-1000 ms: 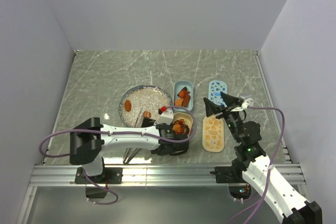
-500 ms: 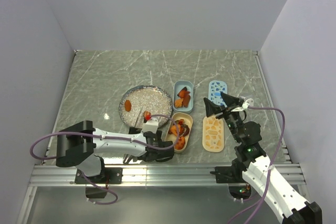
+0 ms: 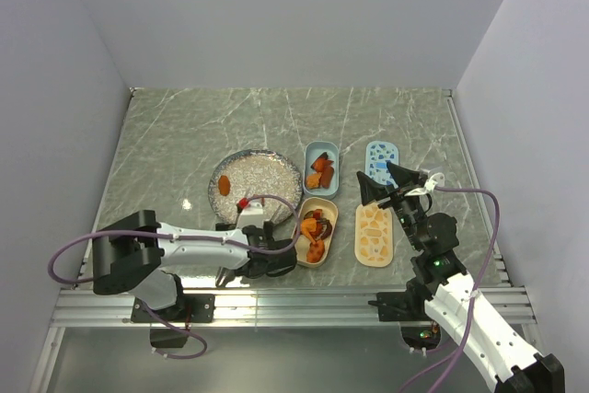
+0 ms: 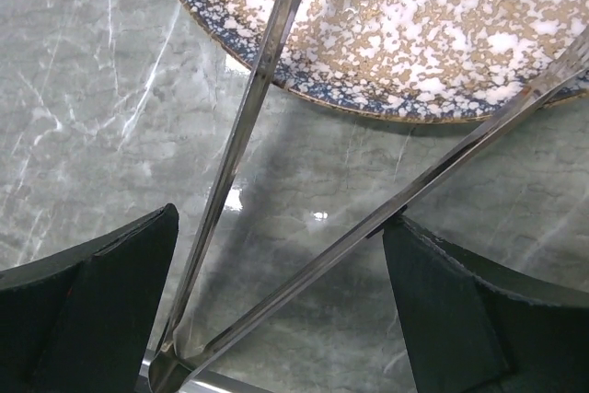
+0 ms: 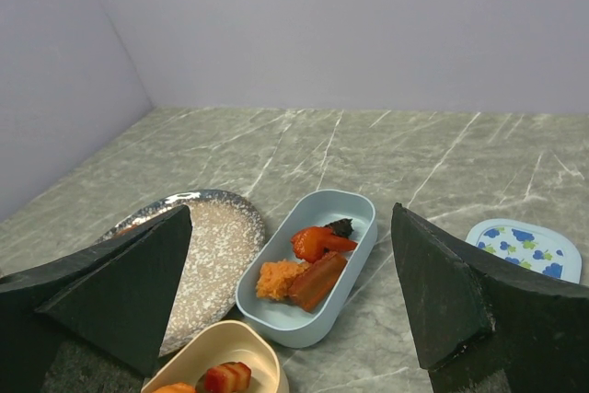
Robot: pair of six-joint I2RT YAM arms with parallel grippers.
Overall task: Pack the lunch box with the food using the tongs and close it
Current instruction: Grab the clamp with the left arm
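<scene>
1. Left gripper (image 4: 281, 227) hangs wide open, low over the table (image 4: 83, 89). The metal tongs (image 4: 247, 131) lie between its fingers, their arms reaching over the rim of the speckled plate (image 4: 442, 34).
2. Right gripper (image 3: 385, 183) is also spread wide and holds nothing.
3. Food (image 5: 313, 260) sits in the blue tub (image 5: 276, 324). More fills the cream tub (image 3: 329, 204), and one piece lies on the plate.

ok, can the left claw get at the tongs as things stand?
Probably yes. The left claw is open and straddles the tongs near their hinge, with nothing else between the jaws. The tongs' arms run out over the plate.
</scene>
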